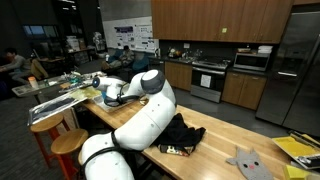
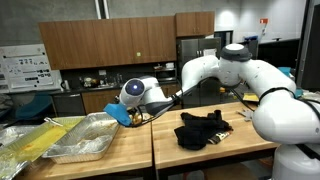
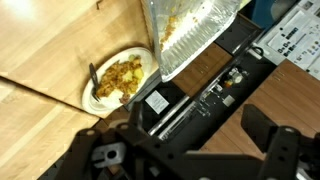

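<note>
My gripper [image 3: 196, 136] hangs open with nothing between its fingers. A black oven with a white label stands across the room, beyond the wooden table. On the table are a foil tray [image 3: 192, 32] with yellow food scraps and a white plate [image 3: 118, 80] of yellow food with a dark utensil on it. In both exterior views the white arm reaches out over the foil trays [image 2: 85, 140], with the gripper [image 2: 128, 112] [image 1: 108, 95] well above the table's end.
A black crumpled cloth [image 2: 205, 128] [image 1: 180, 135] lies on the table near the arm's base. A blue object [image 2: 120, 113] sits beside the gripper. A grey flat item [image 1: 247, 160] and yellow sheets [image 1: 300, 150] lie at the table's other end. Wooden stools [image 1: 50, 122] stand by the table.
</note>
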You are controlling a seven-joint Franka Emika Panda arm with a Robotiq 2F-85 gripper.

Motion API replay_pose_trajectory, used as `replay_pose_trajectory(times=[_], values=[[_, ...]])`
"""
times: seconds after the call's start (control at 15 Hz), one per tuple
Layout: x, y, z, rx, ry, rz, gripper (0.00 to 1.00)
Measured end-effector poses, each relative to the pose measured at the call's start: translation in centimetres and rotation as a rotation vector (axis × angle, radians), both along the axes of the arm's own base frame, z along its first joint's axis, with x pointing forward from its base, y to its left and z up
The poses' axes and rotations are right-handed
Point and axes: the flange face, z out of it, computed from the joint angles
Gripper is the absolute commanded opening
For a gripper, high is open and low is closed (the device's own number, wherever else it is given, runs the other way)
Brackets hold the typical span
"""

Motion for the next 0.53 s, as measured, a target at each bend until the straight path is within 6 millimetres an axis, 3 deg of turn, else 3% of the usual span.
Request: replay_pose_trajectory(times=[0.27, 0.53], values=[[0.1, 0.0, -2.2, -0.017, 0.242, -0.077, 1.0], [0.8, -0.5, -2.7, -0.027, 0.419, -0.174, 1.0]])
